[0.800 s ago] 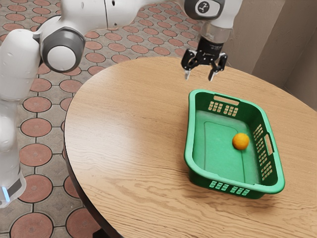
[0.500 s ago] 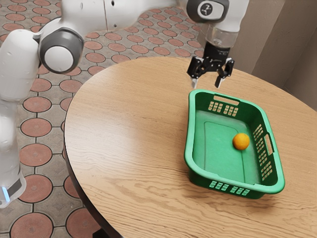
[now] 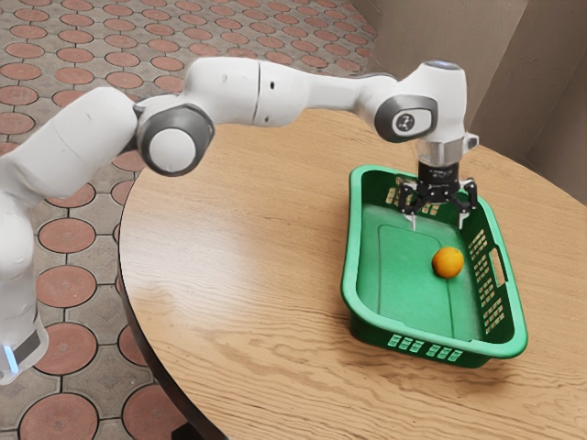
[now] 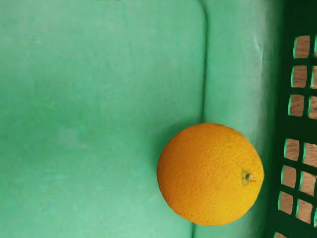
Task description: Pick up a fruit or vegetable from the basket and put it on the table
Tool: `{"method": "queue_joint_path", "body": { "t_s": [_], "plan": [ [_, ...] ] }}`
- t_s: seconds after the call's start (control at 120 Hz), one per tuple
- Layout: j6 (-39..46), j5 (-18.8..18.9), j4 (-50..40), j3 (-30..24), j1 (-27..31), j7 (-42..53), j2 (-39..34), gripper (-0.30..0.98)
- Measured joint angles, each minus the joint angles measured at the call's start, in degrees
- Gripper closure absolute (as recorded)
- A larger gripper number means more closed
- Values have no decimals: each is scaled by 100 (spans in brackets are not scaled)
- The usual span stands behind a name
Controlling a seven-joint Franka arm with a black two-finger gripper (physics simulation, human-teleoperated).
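Over the basket, right of centre in the exterior view, the black 2-finger gripper [image 3: 437, 220] points downward with its fingers spread well apart and nothing pinched between them. The orange [image 3: 448, 263] lies on the floor of the green plastic laundry basket [image 3: 352, 229], lower in the frame than the fingertips and slightly toward the exterior view's right from the midpoint between them. It is near the gripper, below it and clear of both fingers. The basket stands on the round wooden table [image 3: 229, 257], right of the frame's centre, with a handle slot [image 3: 497, 266] in its wall at the exterior view's right. From the left of the frame the white Franka arm [image 3: 238, 92] reaches across the table. Red round pavers [image 3: 66, 286] cover the ground at the left, and a beige wall [image 3: 440, 37] stands in the upper right.

Close up, the wrist view adds what the exterior view is too far off to give: the orange's pitted peel and its stem button [image 4: 247, 177], turned toward the perforated side wall [image 4: 280, 111]. The fruit covers part of the moulded groove [image 4: 205, 74] in the basket floor and sits just beside that wall. Wood grain appears through the wall's small openings.
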Motion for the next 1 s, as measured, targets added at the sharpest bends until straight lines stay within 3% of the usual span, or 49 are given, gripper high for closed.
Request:
{"method": "queue_joint_path", "body": {
  "t_s": [0.367, 0.675, 1.0],
  "plan": [
    [1462, 78, -46, -52, -23, 1368, 432, 0],
    [1753, 59, -237, -26, 21, 2008, 369, 0],
    [1832, -270, -1018, 250, -100, 2335, -125, 0]
  ]
}}
